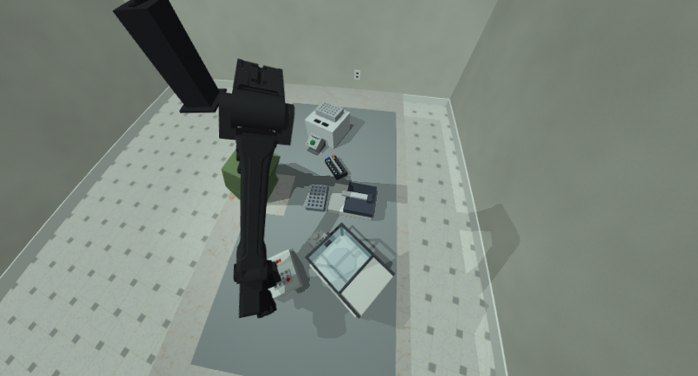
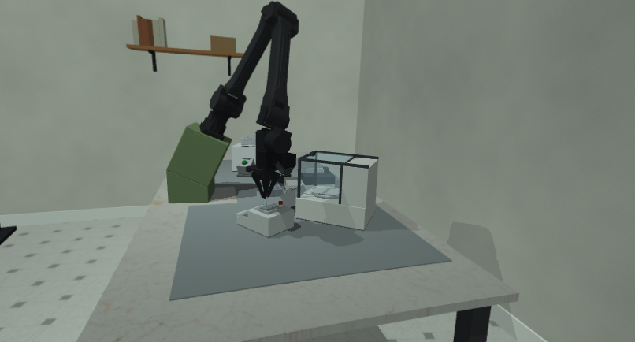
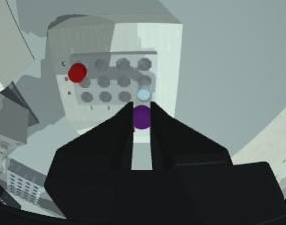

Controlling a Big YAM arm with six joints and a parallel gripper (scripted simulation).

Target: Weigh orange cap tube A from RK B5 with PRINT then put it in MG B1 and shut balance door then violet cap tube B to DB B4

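1. The hand [image 2: 265,195] [image 3: 141,109] pinches the violet-capped tube [image 3: 141,117] above the dry block [image 1: 287,275] [image 2: 268,221] [image 3: 165,74].
2. A red cap sits in the block.
3. Beside it stands the balance [image 1: 367,285] [image 2: 370,193], glass door shut.

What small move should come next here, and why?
Probably nudge the pincer toward bore B4 before lowering: it grips the violet cap above the dry block, and a pale-blue shape, the tube's lower end, appears around A4. Depth is hard to judge.
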